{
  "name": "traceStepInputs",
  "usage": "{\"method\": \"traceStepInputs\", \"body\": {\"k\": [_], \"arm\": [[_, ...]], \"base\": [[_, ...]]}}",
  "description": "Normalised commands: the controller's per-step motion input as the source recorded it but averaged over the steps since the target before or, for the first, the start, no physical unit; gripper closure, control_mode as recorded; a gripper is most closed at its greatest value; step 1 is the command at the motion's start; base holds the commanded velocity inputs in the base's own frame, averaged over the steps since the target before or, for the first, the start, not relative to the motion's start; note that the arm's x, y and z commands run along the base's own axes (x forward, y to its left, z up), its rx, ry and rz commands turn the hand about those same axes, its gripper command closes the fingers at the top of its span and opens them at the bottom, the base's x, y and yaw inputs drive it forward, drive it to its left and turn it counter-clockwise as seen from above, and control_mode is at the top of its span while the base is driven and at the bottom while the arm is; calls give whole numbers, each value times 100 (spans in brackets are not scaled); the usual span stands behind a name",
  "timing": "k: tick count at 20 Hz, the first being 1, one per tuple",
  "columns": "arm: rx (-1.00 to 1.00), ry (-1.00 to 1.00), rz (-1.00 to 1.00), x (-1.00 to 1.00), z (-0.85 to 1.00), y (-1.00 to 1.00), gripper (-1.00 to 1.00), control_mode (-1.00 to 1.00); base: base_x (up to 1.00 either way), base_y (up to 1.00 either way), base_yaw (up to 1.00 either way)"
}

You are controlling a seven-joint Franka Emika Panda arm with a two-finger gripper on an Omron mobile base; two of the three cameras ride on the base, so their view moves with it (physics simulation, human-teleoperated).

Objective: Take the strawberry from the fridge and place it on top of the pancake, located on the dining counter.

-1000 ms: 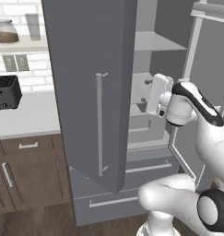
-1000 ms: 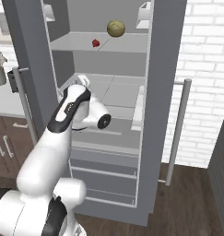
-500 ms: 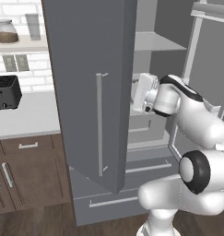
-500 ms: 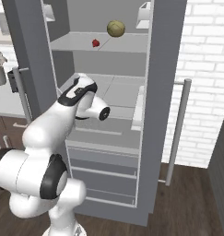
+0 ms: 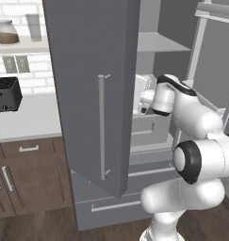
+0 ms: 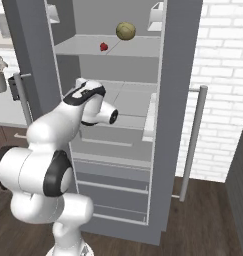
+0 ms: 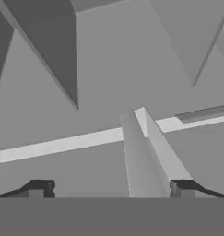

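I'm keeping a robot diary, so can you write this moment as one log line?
stage: reaching into fridge | gripper: open, empty | strawberry: on upper shelf beside green fruit, untouched | fridge doors: open

Inside the opened fridge [image 6: 175,115], the strawberry [image 6: 104,46] is seen on an upper shelf [image 6: 88,47], with a round fruit [image 6: 125,31] just to its right and farther back. Two drawers [image 6: 113,187] are stacked below the shelves. To the left of the fridge, a toaster [image 5: 6,94] is set on a counter [image 5: 28,123] above cabinets [image 5: 26,176]; a jar [image 5: 6,32] and a cup [image 5: 34,26] are placed on a wall shelf [image 5: 19,44] above it.
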Motion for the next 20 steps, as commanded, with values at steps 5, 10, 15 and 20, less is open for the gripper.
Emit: {"method": "traceStepInputs", "body": {"k": [5,10,15,20], "arm": [[0,-12,20,-38,-1,38,-100,-100],[0,-27,21,-66,0,34,-100,-100],[0,-21,20,-65,0,51,-100,-100],[0,-15,20,-45,0,60,-100,-100]], "base": [[0,0,0],[0,0,0],[0,0,0],[0,0,0]]}}
